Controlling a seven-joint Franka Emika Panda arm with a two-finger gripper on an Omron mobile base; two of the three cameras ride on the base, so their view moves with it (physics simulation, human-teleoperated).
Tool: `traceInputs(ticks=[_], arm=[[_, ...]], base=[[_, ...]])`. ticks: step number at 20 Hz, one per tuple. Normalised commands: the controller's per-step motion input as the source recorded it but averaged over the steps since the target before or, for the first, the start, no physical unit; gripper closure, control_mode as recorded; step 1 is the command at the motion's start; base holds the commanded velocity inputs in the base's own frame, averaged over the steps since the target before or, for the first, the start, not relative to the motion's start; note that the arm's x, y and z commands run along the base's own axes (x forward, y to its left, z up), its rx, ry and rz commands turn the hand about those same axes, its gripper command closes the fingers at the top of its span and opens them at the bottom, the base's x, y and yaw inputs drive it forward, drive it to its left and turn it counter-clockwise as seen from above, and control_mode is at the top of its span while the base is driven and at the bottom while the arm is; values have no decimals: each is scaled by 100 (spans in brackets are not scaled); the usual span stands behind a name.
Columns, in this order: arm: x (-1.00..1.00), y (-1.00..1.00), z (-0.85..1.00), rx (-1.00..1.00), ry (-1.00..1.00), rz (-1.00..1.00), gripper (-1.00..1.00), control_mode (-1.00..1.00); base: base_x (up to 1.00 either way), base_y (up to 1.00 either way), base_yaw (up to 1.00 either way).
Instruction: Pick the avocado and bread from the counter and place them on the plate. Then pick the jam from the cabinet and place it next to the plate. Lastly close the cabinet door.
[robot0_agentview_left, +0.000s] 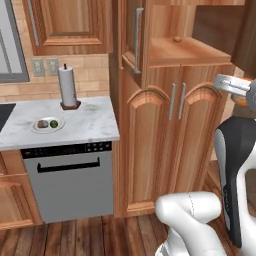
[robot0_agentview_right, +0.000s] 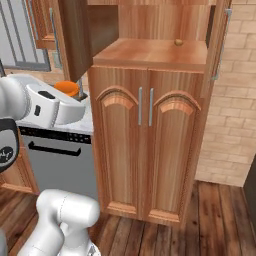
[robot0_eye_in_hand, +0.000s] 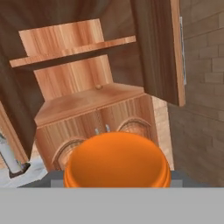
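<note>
The jam (robot0_eye_in_hand: 117, 161) is plain bright orange before the warm-brown wood-grained cabinet (robot0_agentview_left: 165, 140) with silver bar handles, left of which a grey-veined white marble counter (robot0_agentview_left: 90, 125) bears a white plate (robot0_agentview_left: 37, 127) holding what look like brown bread (robot0_agentview_left: 43, 123) and dark green avocado (robot0_agentview_left: 54, 123).

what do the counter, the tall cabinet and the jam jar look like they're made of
The counter looks like polished marble: white-grey with faint grey veins and a thick pale edge. The cabinet looks like warm-brown wood with a satin finish, grain lines showing on its panels, and silvery bar handles, probably metal. The jam is smooth, glossy, uniformly orange; glass or plastic, I can't tell which.
</note>
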Motion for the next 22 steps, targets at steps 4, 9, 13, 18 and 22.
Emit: traceInputs(ticks=[4,9,13,18,22], arm=[[0,0,0,0,0,0,100,100],[0,0,0,0,0,0,100,100],[0,0,0,0,0,0,100,100],[0,0,0,0,0,0,100,100],[0,0,0,0,0,0,100,100]], base=[[-34,51,-16],[-27,55,-16],[-22,57,-16],[-22,58,-16],[-6,53,-11]])
